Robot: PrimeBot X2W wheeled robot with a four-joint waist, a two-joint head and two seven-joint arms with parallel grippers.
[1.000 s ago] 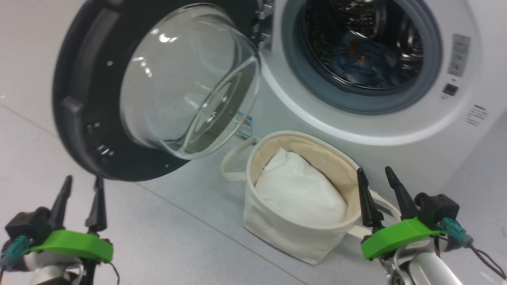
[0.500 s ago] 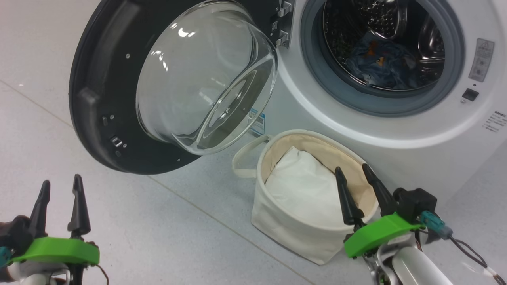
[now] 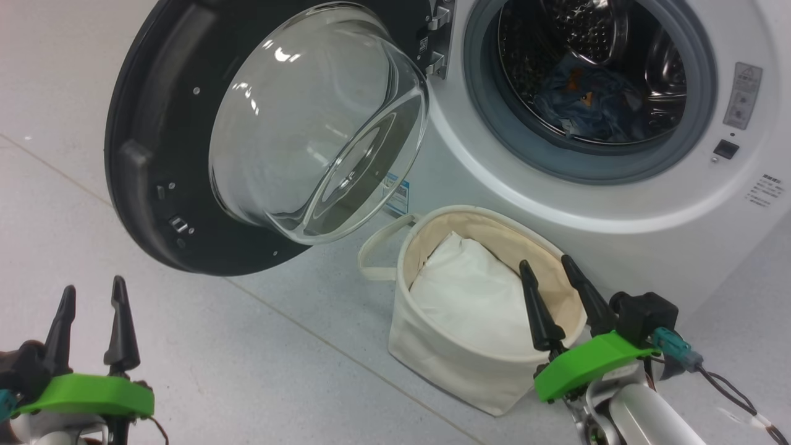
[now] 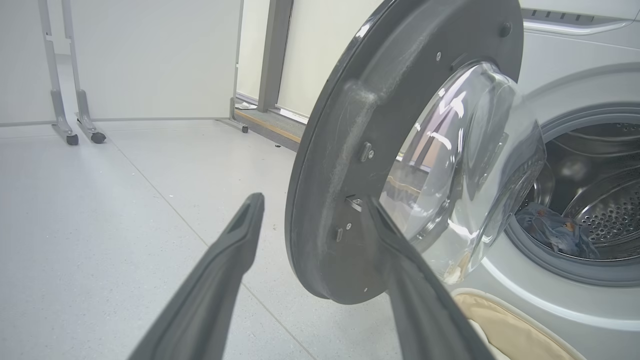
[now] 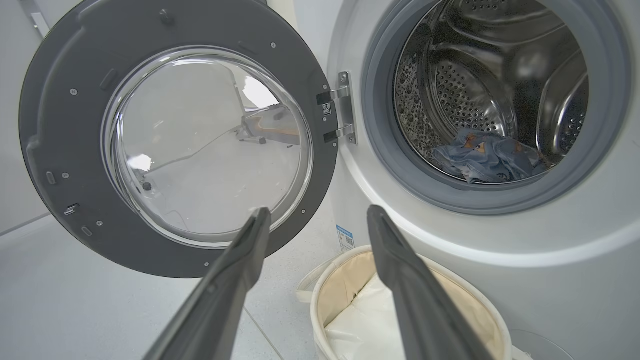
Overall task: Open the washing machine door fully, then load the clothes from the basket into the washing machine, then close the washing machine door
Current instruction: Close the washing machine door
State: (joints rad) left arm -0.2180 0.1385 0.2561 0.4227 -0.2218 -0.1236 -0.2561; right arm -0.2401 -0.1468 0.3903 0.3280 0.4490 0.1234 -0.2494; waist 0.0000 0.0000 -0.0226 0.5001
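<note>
Clothes [image 3: 584,105] lie in the drum; left pincer [image 3: 93,285] and right pincer [image 3: 545,262] gape empty; advise the left one push the washing machine door [image 3: 142,154] at its latch-side rim until latched.

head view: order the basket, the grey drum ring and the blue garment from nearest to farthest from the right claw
1. The basket, low and just beneath the tips of the right claw.
2. The grey drum ring, higher up, behind the basket.
3. The blue garment, deepest, lying beyond that ring.
</note>
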